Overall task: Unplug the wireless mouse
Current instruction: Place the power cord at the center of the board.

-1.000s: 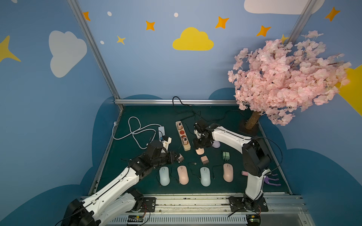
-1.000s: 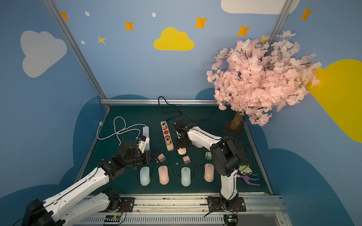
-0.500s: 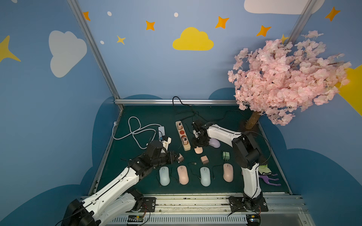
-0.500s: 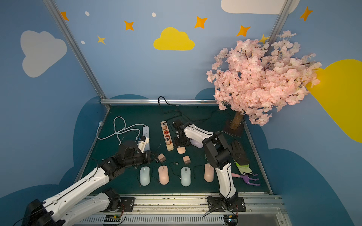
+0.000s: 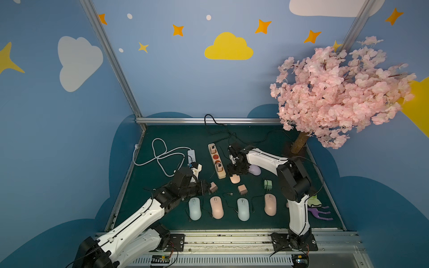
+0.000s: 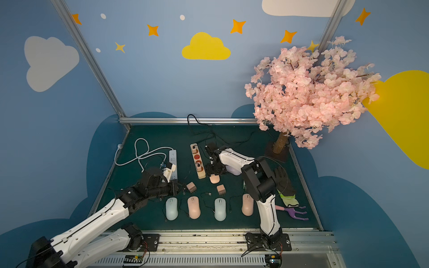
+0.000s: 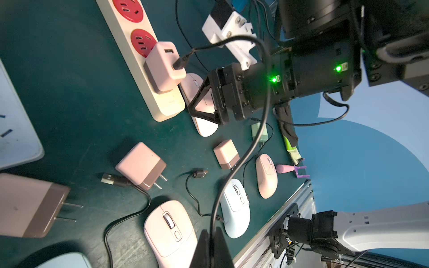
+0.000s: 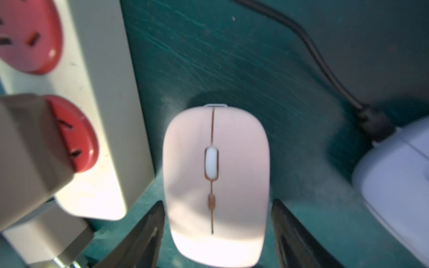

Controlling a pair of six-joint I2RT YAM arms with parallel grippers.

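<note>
My right pincer [image 8: 217, 208] stands released, its two black wedge-shaped fingers [image 8: 148, 234] spread either side of the flat pink mouse [image 8: 216, 174], with a sliver of green showing between each finger and the smooth matte shell. That mouse is a low rounded slab with a thin brown seam and a white scroll wheel. In both top views it lies near the middle of the table [image 5: 185, 133], just beside the near end of the cream power strip [image 7: 162, 102], a long plastic bar with round red sockets. My left pincer [image 7: 211, 234], left of centre and lower in the top views, is clenched on a thin black cable [image 7: 211, 220]. The cable's far end is a plug seated in a pink cube charger [image 7: 162, 67] on that strip. The table is a dark green mat, scuffed with fine scratches. I count six mice: the flat pink one, a glossy lilac mouse [image 5: 255, 170] near it with a black lead in its nose, and a front row of four egg-shaped ones. The row runs pale blue mouse [image 5: 194, 208], pink mouse [image 5: 216, 207], second pale blue mouse [image 5: 243, 208], second pink mouse [image 5: 270, 204]. There are two power strips, the cream one and a white power strip [image 5: 191, 155] to its left. Two pink cubes sit plugged into the cream strip. The left wrist view shows three loose pink chargers [image 7: 141, 166], each with twin metal prongs. One small green charger [image 5: 267, 184] lies right of centre.
</note>
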